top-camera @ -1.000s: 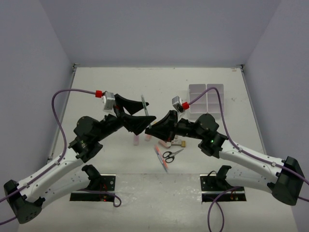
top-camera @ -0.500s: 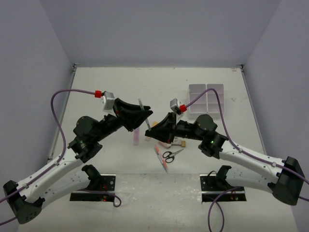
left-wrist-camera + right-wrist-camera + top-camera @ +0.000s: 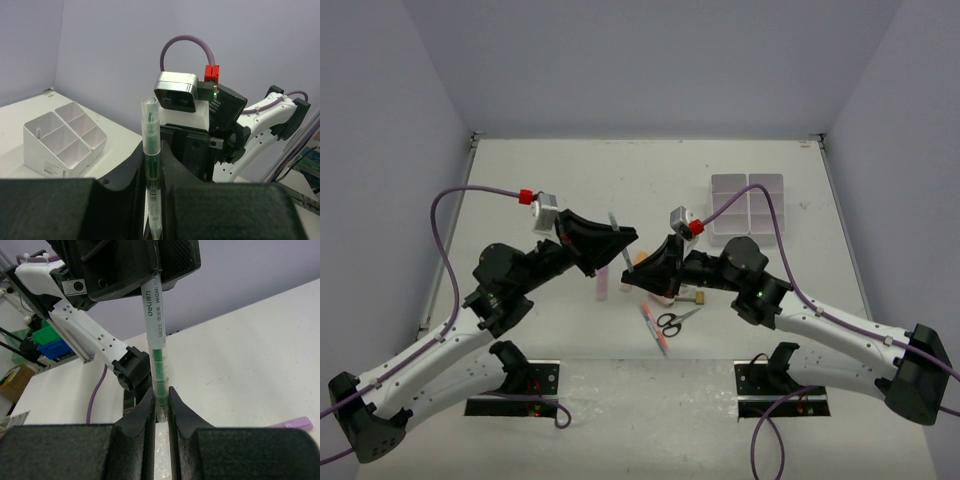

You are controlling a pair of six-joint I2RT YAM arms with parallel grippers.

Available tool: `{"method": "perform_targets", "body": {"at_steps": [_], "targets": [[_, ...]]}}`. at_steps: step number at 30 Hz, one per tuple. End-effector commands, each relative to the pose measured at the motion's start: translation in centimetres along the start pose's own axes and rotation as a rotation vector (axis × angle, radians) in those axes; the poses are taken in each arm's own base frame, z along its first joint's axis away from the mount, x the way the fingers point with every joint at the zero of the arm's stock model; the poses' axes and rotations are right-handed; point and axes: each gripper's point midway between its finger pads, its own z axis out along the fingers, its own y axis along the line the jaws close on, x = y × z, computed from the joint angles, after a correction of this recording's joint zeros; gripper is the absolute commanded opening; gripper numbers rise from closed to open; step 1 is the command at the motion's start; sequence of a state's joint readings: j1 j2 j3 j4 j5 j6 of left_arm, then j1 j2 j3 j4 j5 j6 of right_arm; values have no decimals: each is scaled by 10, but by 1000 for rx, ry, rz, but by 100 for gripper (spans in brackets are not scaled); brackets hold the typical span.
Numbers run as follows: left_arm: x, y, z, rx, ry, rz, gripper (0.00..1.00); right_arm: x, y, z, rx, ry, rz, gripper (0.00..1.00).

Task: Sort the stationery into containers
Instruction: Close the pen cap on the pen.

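**Figure: Green pen (image 3: pixel 615 222) held by both hands, left of the organiser box (image 3: pixel 748 179).**
The left hand (image 3: pixel 151 161) is closed narrowly around the pen's barrel. The right hand (image 3: pixel 160 398) pinches the pen's lower end, so the pen stands nearly upright above the surface (image 3: pixel 540 180). The scissors (image 3: pixel 670 321) lie on the surface, left of the box and nearer the arm bases.

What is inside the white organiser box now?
No stationery shows in the organiser box; its visible compartments look empty. The purple cable crosses it and covers small parts.
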State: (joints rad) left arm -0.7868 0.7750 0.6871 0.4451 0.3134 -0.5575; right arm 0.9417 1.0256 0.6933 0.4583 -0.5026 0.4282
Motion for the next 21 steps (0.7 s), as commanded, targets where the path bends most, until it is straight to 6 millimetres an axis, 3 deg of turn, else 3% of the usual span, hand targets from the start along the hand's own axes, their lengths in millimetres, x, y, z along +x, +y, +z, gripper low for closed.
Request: {"method": "perform_targets", "body": {"at_steps": [1,12,21], "targets": [[21,8,-3,-1,50,-5,0,-49,19,1,-32,-131,-65,0],[76,21,-19,-21,128,-131,0,-104,32,2,-30,-251,-166,0],[96,19,-26,-34,161,-154,0,-136,35,8,-39,-292,-215,0]]}}
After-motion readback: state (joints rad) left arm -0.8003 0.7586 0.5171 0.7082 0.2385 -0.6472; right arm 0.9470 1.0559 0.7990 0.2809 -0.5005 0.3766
